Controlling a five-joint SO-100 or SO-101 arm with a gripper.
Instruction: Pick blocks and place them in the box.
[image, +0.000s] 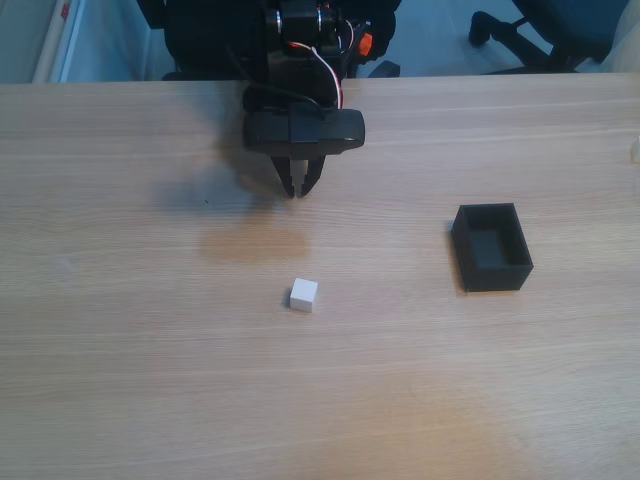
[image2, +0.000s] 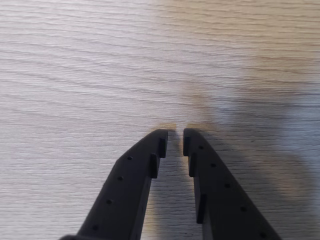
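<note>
A small white cube (image: 304, 294) lies on the wooden table, alone near the middle in the fixed view. The black open-topped box (image: 491, 246) stands to its right, with nothing visible inside. My gripper (image: 298, 190) hangs above the table at the far side, pointing down, well behind the cube and left of the box. In the wrist view my gripper (image2: 175, 137) has its two black fingertips (image2: 159, 142) almost together, a thin slit between them, and bare wood below. It holds nothing.
The wooden table (image: 150, 380) spreads wide to the left and front. The arm's black base (image: 300, 40) stands at the far edge. Beyond the table, a chair's base (image: 520, 25) sits at the upper right.
</note>
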